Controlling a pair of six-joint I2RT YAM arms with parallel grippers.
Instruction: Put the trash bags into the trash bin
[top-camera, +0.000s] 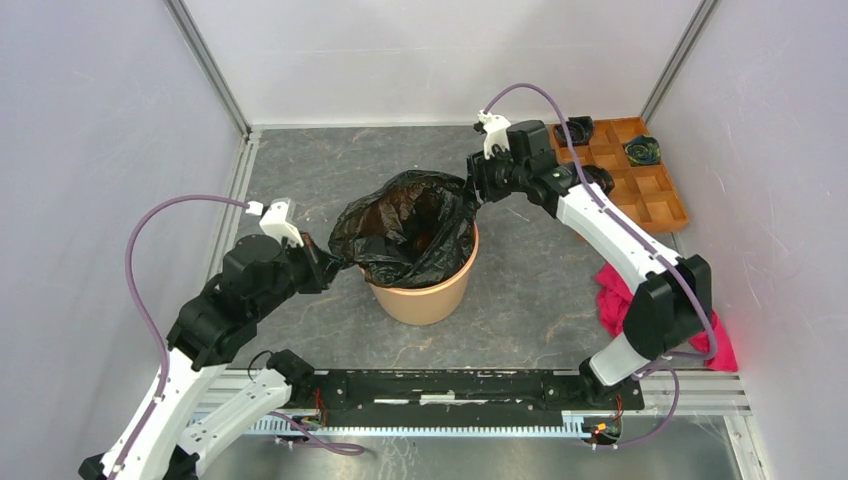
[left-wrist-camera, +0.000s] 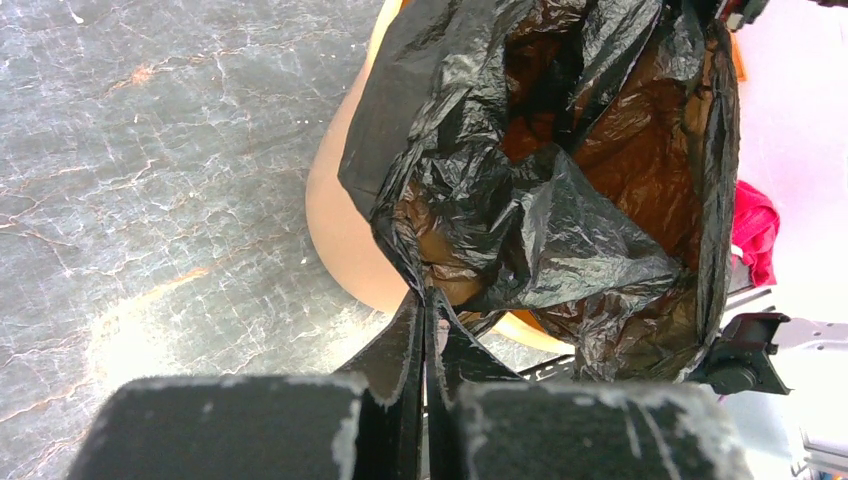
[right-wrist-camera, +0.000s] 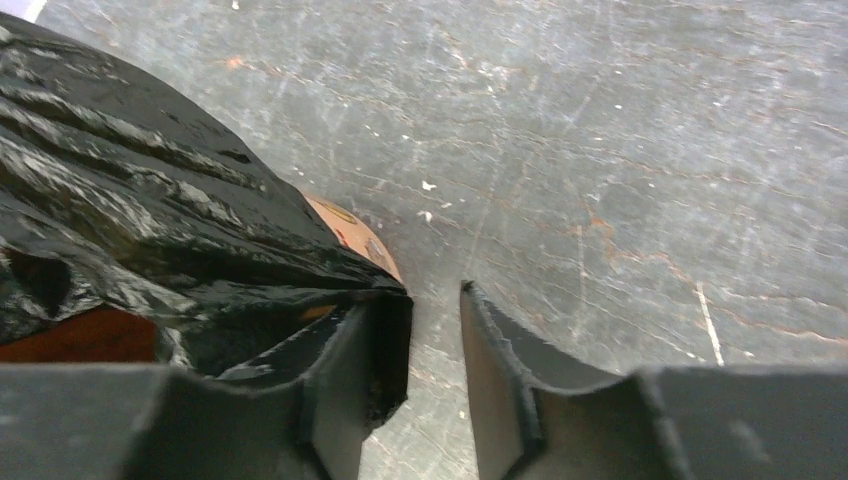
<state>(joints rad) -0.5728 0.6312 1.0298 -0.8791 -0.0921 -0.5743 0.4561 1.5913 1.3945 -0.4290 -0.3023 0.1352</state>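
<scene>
Grey marbled worktop (top-camera: 540, 290) between white walls (top-camera: 430, 60) carries a round orange plastic bucket (top-camera: 425, 298) near its middle. The large crinkled black plastic bag (top-camera: 410, 225) sits inside it, mouth gaping, film bunched above the rim. My left claw (top-camera: 333, 264) is clamped on its hem toward the left edge; my right claw (right-wrist-camera: 435, 300) stands apart, film brushing one finger (right-wrist-camera: 385, 350). Left, I judge: fold the hem over the rim, then release.

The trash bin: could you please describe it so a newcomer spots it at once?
At the middle of the grey table stands the trash bin: a round orange bucket with a glossy black trash bag spilling from its mouth. Unlike the flat orange tray at the far right, it is tall and round.
</scene>
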